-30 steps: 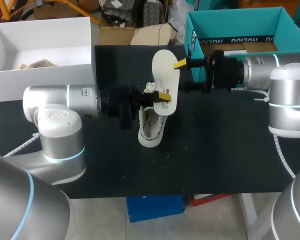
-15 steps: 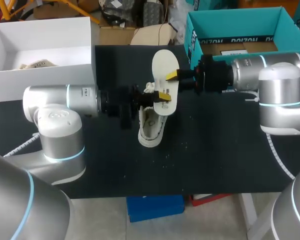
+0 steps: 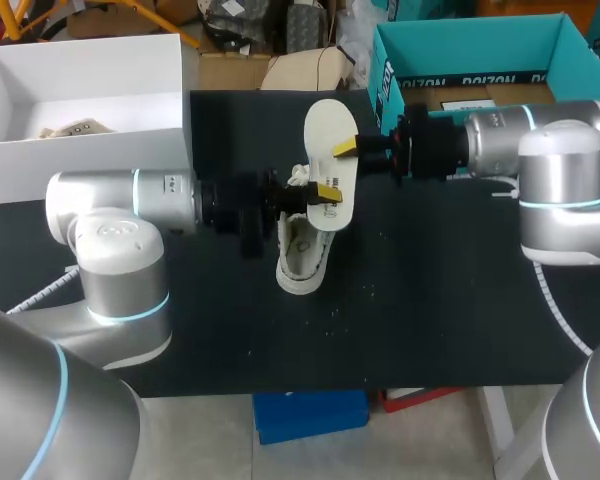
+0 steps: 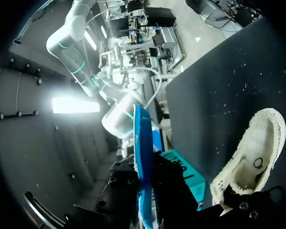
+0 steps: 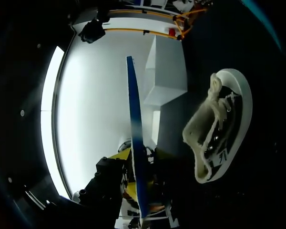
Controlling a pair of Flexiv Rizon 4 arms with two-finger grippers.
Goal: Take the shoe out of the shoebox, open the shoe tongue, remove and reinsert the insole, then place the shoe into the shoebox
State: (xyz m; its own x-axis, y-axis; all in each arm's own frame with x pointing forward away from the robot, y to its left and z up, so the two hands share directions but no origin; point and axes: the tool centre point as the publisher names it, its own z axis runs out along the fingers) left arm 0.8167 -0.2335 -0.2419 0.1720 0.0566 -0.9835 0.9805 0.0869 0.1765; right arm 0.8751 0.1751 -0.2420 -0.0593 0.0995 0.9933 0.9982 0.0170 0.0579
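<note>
Starting at the left, I see the white shoebox (image 3: 80, 145) at the far left corner of the table (image 3: 430, 300), well apart from the work. My left arm (image 3: 160, 195) comes in from that side, and the left gripper (image 3: 325, 190) is clamped on the lower end of the insole (image 3: 328, 125). It holds the insole up in the air with the pale face toward the head camera. In the left wrist view the insole shows edge-on, running down between the fingers. Just beneath it, the shoe (image 3: 300, 258) stands on its sole on the black tabletop, opening upward, outside either box. Further right, my right gripper (image 3: 348, 150) is at the insole's right edge, about halfway up. Whether it has closed on the insole I cannot tell. Beyond it, the teal box (image 3: 385, 70) stands at the far right corner.
</note>
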